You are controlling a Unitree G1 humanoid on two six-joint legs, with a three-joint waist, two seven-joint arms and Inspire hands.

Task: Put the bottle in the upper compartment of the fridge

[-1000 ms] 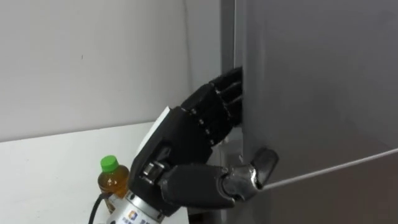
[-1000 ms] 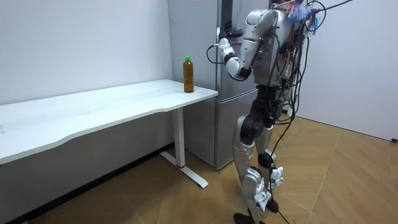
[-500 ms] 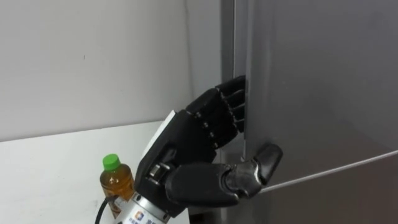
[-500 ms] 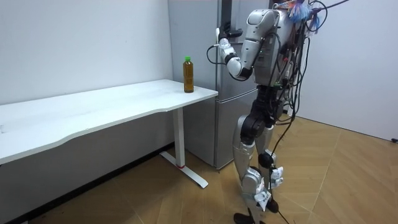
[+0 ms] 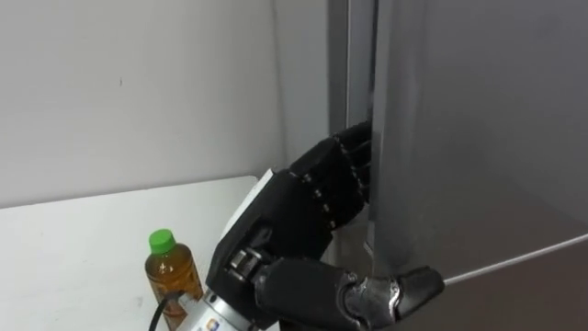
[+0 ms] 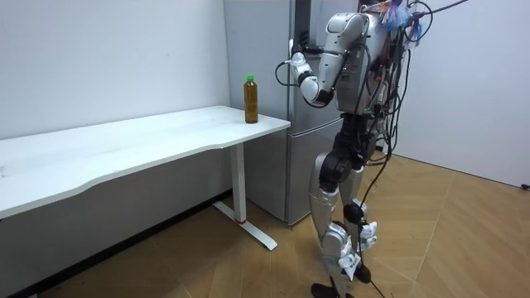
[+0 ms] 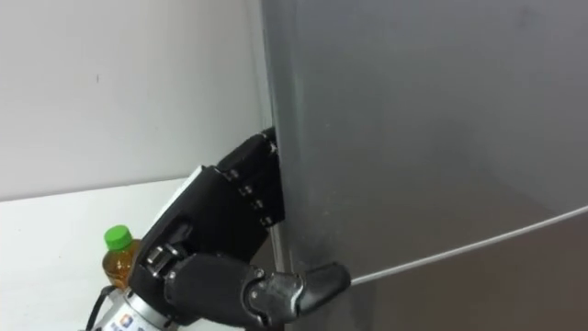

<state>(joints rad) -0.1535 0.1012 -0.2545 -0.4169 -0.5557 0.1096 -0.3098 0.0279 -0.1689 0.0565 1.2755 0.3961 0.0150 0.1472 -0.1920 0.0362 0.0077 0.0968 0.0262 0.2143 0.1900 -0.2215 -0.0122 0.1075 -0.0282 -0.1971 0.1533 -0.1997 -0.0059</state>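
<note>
The bottle (image 5: 172, 273), amber liquid under a green cap, stands upright on the white table (image 5: 73, 239) near its fridge-side end. My left hand (image 5: 303, 211) is raised at the left edge of the grey upper fridge door (image 5: 478, 138). Its fingers (image 5: 347, 165) curl round that edge into the gap behind, with the tips hidden. The thumb (image 5: 404, 290) lies across the door's front, just above the seam to the lower door. In the room view I stand upright facing the fridge (image 6: 302, 165), with the bottle (image 6: 250, 99) beside it on the table corner.
A white wall (image 5: 138, 92) runs behind the table. The table (image 6: 149, 141) stretches away to the room view's left, and its end sits close to the fridge's side. Wooden floor lies around my feet.
My left hand has pushed its fingers deeper round the door's edge and the thumb has dropped lower. The door's edge sits slightly further right than before. The bottle has not moved.
</note>
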